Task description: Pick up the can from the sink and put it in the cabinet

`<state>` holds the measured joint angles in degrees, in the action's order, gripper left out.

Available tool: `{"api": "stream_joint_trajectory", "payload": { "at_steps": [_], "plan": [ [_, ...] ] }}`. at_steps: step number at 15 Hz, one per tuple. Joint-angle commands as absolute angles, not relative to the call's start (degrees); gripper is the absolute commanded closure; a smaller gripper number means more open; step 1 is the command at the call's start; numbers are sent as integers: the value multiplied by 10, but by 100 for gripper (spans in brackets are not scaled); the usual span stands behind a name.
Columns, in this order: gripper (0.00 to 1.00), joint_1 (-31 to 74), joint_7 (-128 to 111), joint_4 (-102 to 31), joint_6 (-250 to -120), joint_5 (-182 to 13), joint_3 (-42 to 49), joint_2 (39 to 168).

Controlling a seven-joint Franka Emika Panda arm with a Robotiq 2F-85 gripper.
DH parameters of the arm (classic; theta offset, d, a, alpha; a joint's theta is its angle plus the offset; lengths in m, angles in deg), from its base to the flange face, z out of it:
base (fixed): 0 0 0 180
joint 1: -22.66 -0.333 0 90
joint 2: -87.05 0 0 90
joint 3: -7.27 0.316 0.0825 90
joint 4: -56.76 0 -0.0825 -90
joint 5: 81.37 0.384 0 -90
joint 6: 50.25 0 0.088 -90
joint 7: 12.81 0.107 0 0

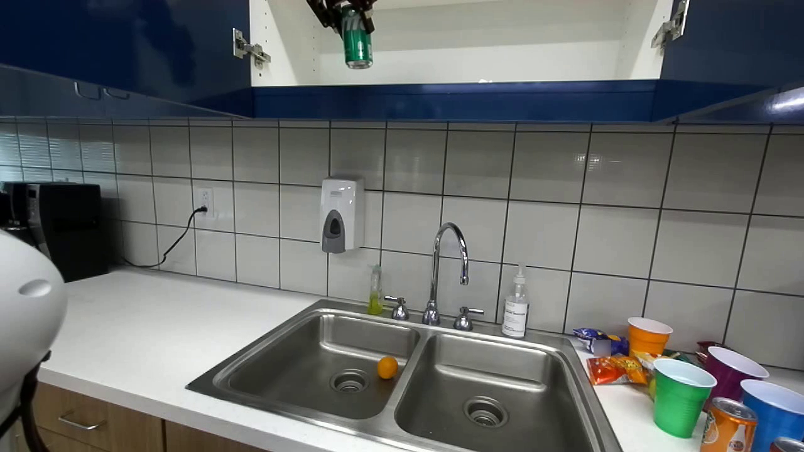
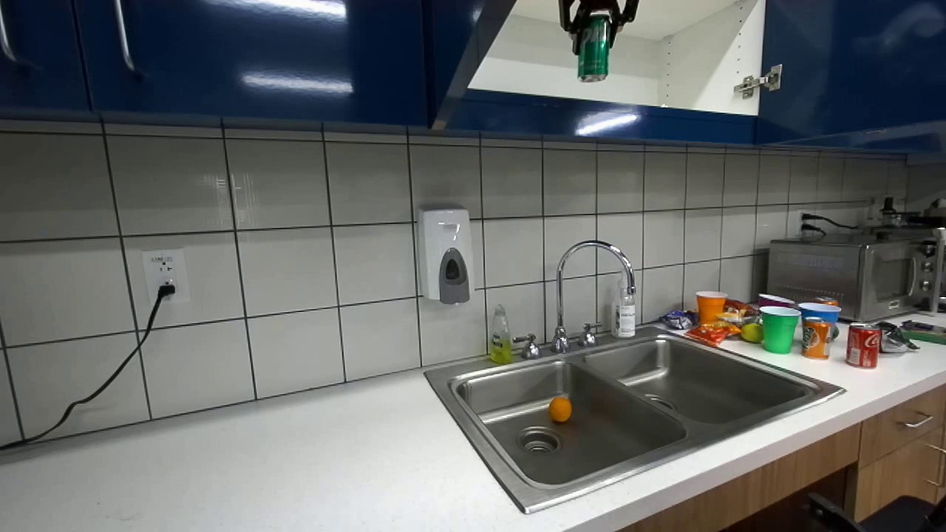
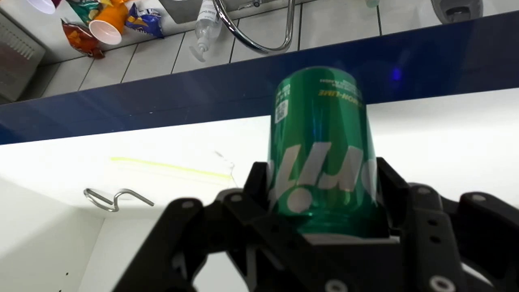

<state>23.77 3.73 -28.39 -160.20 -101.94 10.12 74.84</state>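
Tiled wall point(image 1: 477, 163), open blue cabinet point(image 1: 452, 100), green can point(image 1: 358, 50) gripped in pincer point(image 3: 321, 172)

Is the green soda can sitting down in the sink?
No, in an exterior view the gripper holds the green soda can up at the open cabinet, higher than the sink.

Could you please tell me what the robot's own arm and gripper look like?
The gripper is black, with two jointed fingers and round grey screw heads. In an exterior view, the visible part of the arm is smooth, rounded and white, with an oval dimple; a black cable or strap runs below it. I can make out no lettering on either.
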Motion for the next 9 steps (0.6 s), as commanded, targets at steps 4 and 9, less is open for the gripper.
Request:
{"api": "stream_joint_trajectory", "payload": {
  "at_steps": [4,9],
  "plan": [
    [60,247,20,-208,-1598,-1037,93,803],
    [60,241,23,-183,-1600,-1041,79,831]
  ]
}}
